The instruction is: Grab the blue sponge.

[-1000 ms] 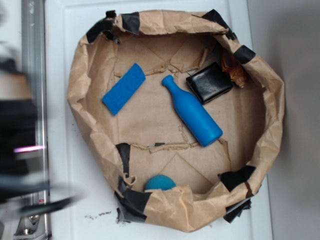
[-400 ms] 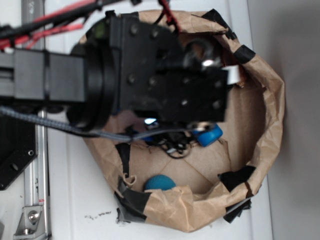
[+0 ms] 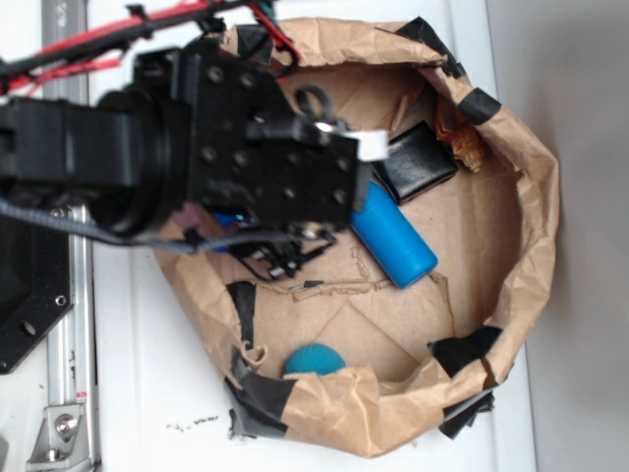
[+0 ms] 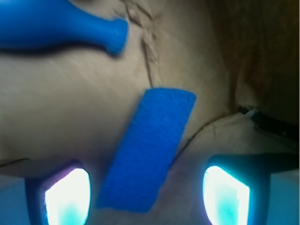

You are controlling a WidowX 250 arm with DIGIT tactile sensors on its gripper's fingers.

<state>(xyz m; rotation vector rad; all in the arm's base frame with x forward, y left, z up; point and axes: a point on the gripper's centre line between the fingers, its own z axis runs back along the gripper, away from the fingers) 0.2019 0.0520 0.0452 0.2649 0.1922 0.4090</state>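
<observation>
The blue sponge (image 4: pixel 150 147) lies flat on the brown paper floor of the paper-lined basket (image 3: pixel 536 211), slanting between the two spread fingers of the gripper (image 4: pixel 146 197), which is wide open and holds nothing. The blue bottle (image 4: pixel 56 23) lies nearby, apart from the sponge. A teal ball (image 3: pixel 314 359) sits at the basket's edge, a black wallet (image 3: pixel 418 162) beside the bottle.

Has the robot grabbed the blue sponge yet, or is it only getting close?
Only getting close. Done: the arm is over the paper bag, with the sponge lying flat on the paper below. In hand: the wrist view shows the open hand above the sponge, whose near end sits between its fingers, off-centre. Left: go down, close and lift.
</observation>
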